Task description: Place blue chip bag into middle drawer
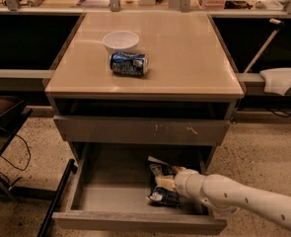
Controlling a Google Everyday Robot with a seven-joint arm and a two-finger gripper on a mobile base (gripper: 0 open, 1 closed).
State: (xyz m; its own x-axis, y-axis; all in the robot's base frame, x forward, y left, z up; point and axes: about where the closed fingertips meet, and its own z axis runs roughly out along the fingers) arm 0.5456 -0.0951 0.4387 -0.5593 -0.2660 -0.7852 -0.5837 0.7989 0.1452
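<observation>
Speckled terrazzo floor (pixel 263 147), beige-topped cabinet (pixel 184 58) between dark recesses (pixel 26 41), cluttered counter (pixel 86 1) behind, warm dim light.

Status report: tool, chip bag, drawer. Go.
Tool reaching into the open middle drawer, against the blue chip bag. Bag inside the drawer, at the tool's tip. Soda can and bowl up on top, out of the way.

Crumpled blue chip bag (pixel 160 196) inside open middle drawer (pixel 110 199), gripper (pixel 167 182) against it.
</observation>
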